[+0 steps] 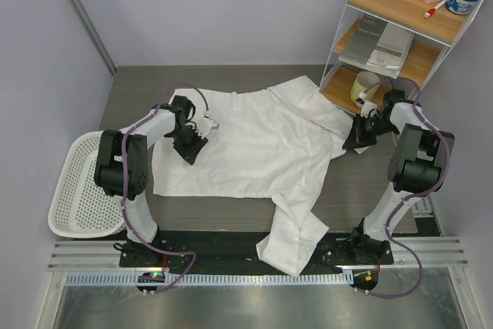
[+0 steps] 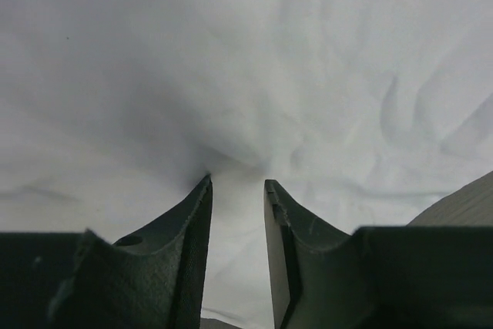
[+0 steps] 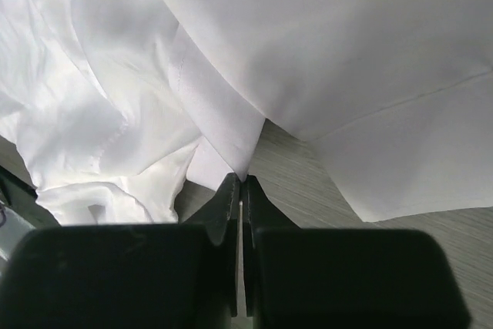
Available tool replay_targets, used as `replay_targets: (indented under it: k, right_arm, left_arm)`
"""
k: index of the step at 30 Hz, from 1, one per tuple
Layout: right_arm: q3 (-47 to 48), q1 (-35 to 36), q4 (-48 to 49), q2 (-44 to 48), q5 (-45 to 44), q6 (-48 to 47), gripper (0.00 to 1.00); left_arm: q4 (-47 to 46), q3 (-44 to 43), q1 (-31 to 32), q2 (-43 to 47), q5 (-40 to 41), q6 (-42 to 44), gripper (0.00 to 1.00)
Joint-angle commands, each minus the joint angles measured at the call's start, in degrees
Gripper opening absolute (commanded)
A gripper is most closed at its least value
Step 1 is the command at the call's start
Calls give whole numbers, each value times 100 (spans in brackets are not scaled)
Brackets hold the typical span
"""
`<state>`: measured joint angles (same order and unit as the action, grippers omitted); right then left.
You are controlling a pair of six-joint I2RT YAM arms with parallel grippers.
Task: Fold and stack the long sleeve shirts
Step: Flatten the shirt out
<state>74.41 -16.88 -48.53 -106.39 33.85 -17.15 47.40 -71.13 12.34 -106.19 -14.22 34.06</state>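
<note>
One long sleeve shirt lies spread flat on the desk, one sleeve trailing over the near edge between the arm bases. The left fingers move just above the cloth near its left side, a narrow gap between them, the cloth loose beneath their tips. The right fingers are closed tight on a folded edge at the shirt's right side. A white basket sits at the desk's left edge
</note>
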Motion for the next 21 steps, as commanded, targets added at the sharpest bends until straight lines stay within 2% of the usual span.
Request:
replay_targets:
  k: [1, 2, 4, 6, 7, 10, 11, 13, 14, 15, 16, 17, 19, 21]
  right_arm:
    - [64, 124, -454, 127, -361, -315, 26]
    - [65, 124, -542, 197, -379, -368, 34]
    - [47, 124, -744, 564, -414, -560, 52]
    - [-58, 124, -824, 864, -440, -693, 57]
    - [-102, 124, -911, 1048, -397, -859, 58]
    - [-304, 273, -1139, 1541, -55, -1009, 57]
    - [-452, 352, -1167, 1707, 60, -1088, 57]
    - [-646, 747, -1115, 1823, 236, -1063, 55]
    - [-847, 931, -1062, 1876, 263, -976, 55]
    - [-945, 1089, -975, 1885, 280, -862, 53]
    - [-1024, 1387, -826, 1876, 307, -808, 52]
    - [-1147, 1520, -764, 1867, 289, -747, 51]
    - [-1201, 1688, -510, 1771, 114, -527, 49]
    - [-1245, 1688, -386, 1570, 35, -430, 47]
  left_arm:
    - [480, -374, 5, 403, -895, 206, 40]
    - [629, -401, 23, 563, -1177, 319, 49]
    - [1006, -428, 267, 1184, -1530, 434, 55]
    - [1183, -393, 671, 1652, -1830, 548, 61]
    - [1245, -358, 1187, 1854, -1891, 549, 62]
    - [1045, -51, 2217, 2610, -1962, 199, 68]
    - [574, 220, 2960, 2847, -1901, -3, 72]
    - [236, 380, 3789, 2920, -1708, -400, 73]
    - [-9, 442, 4524, 2842, -1629, -435, 76]
    - [-159, 582, 4958, 2789, -1428, -462, 81]
    - [-369, 679, 5302, 2753, -1226, -479, 82]
    - [-537, 749, 5914, 2683, -1085, -384, 84]
    - [-959, 812, 6314, 2412, -811, -86, 84]
    - [-987, 445, 6692, 1913, -872, 82, 82]
